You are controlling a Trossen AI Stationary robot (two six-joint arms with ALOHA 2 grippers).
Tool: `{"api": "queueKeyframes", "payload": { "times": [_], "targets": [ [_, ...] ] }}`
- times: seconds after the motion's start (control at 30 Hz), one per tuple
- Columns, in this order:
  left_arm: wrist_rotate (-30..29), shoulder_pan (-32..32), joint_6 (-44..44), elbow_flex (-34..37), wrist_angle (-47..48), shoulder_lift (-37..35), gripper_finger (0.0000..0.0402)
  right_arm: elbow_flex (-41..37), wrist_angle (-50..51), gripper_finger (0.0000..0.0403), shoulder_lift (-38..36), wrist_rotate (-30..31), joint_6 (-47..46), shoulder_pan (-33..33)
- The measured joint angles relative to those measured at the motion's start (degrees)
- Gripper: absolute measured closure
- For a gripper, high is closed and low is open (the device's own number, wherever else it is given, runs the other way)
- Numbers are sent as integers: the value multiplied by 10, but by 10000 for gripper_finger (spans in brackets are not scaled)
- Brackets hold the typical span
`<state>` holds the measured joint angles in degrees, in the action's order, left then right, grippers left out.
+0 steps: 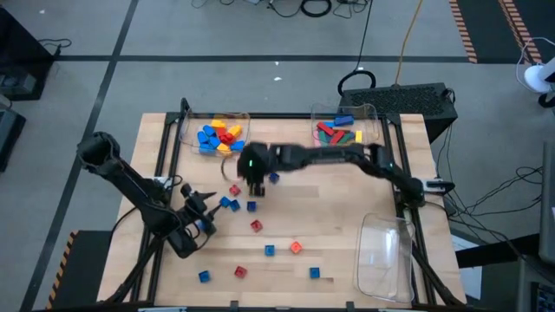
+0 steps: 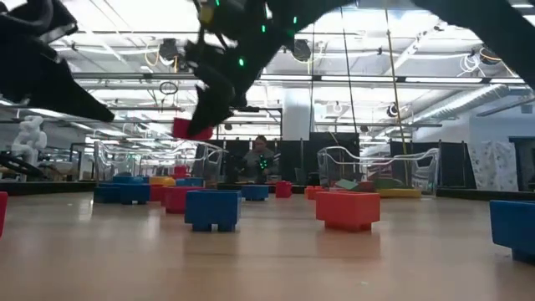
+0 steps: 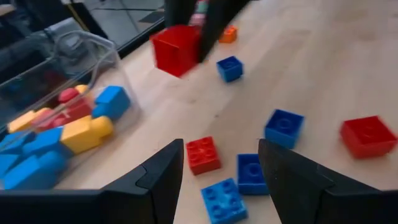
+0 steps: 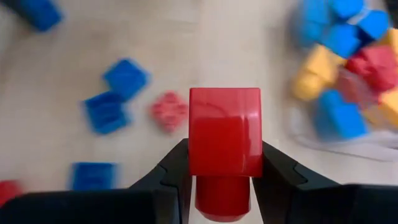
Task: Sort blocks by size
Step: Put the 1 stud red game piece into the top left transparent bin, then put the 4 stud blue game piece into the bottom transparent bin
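Small red, blue and orange blocks lie scattered on the wooden table (image 1: 347, 217). My right gripper (image 4: 225, 163) reaches over the table's middle left and is shut on a red block (image 4: 225, 130), which hangs in the air (image 2: 191, 128) near the far-left tray (image 1: 217, 134). That tray holds blue, yellow and red blocks. My left gripper (image 3: 221, 180) stands open at the table's left (image 1: 205, 210), just above a red block (image 3: 203, 154) and two blue ones (image 3: 252, 173), touching none. My right gripper pinches the red block between its two fingers, one on each of two opposite side faces (image 4: 194, 155). The fingers slant downward, coming from the table's right. The block is lifted clear of the table (image 2: 191, 128), and its round stud (image 4: 224, 199) shows between the fingers.
A second clear tray (image 1: 347, 130) at the far right holds longer red, green, blue and yellow bars. A third tray (image 1: 386, 256) lies at the near right. Loose blocks (image 1: 270, 250) dot the near middle. Metal rails (image 1: 408, 173) frame the table's sides.
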<state>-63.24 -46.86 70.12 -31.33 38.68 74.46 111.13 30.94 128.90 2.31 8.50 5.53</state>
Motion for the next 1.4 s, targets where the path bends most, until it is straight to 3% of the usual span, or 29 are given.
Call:
{"api": "queueKeyframes", "payload": {
  "times": [0.33, 0.53, 0.73, 1.03, 1.23, 1.4],
  "targets": [
    [31, 69, -30, 0, 14, 0, 191, 0, -137, 294, 0, -101, 0, 110],
    [63, 130, -36, 0, 19, 0, 191, 0, -189, 294, 10, -117, 11, 141],
    [87, 191, -100, 0, 0, 0, 191, 0, -212, 293, 17, -117, 30, 158],
    [110, 236, -181, 0, -86, 0, 191, 0, -211, 236, 19, -121, 30, 170],
    [116, 236, -181, 0, -102, 0, 191, 0, -215, 181, 19, -143, 25, 173],
    [160, 236, -180, 0, -102, 0, 191, 0, -86, 153, -11, -143, 49, 175]
  ]
}}
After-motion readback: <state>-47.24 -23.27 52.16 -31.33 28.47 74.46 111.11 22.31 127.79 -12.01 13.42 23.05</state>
